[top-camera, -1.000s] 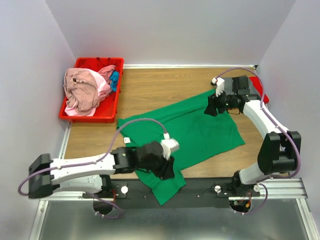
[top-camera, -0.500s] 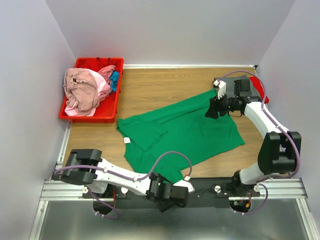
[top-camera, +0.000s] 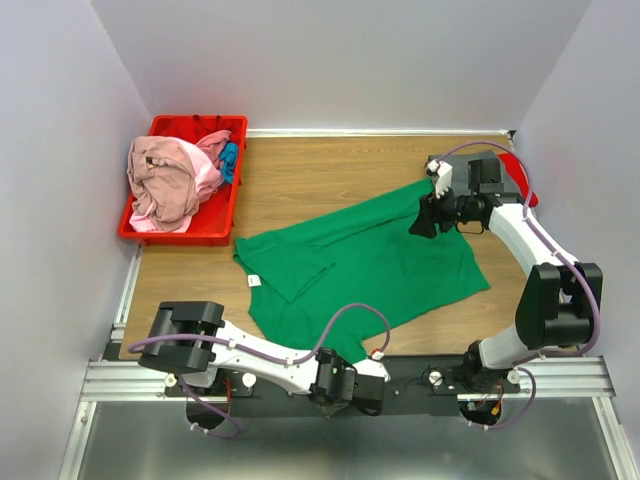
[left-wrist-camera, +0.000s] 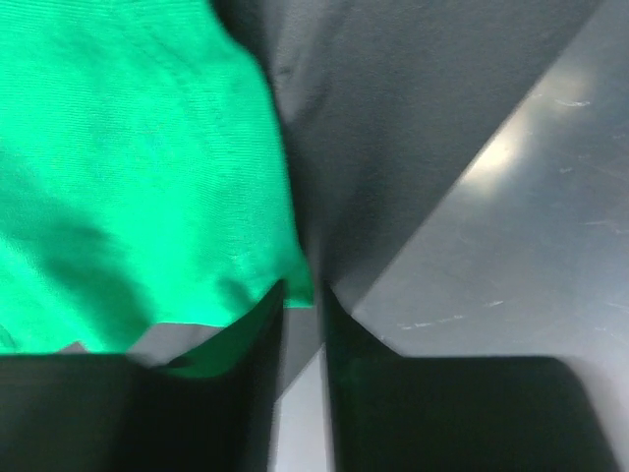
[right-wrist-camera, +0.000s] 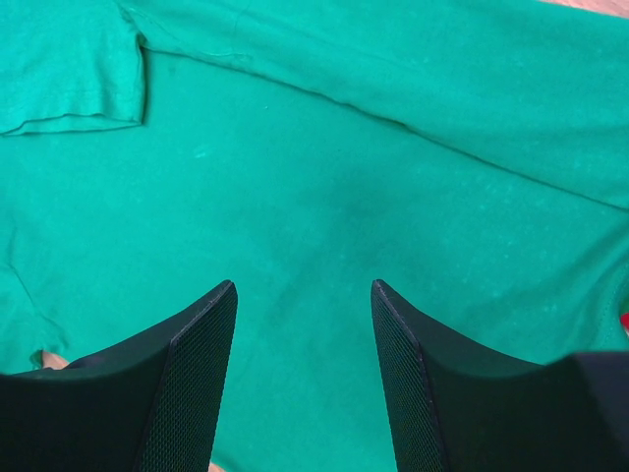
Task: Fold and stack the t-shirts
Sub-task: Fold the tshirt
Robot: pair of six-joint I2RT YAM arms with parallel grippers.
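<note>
- A wooden worktop [top-camera: 330, 175] between white walls carries a green t-shirt [top-camera: 390, 255], spread across its middle with a white label [top-camera: 254, 281] at its 8 o'clock edge.
- At 10 o'clock a red bin [top-camera: 215, 232] holds a crumpled pink t-shirt [top-camera: 165, 180] with a blue t-shirt [top-camera: 230, 157] beside it.
- The left claw [top-camera: 338, 390] sits low at 6 o'clock, its fingers almost together with only a thin slit between them. The green hem corner meets the tips, and I cannot tell whether it is pinched.
- The right claw [right-wrist-camera: 304, 285] hangs over the shirt at 2 o'clock, spread wide and holding nothing.

Bright even light, soft shadows, left wrist view blurred, glare on metal sheet [left-wrist-camera: 511, 157]
</note>
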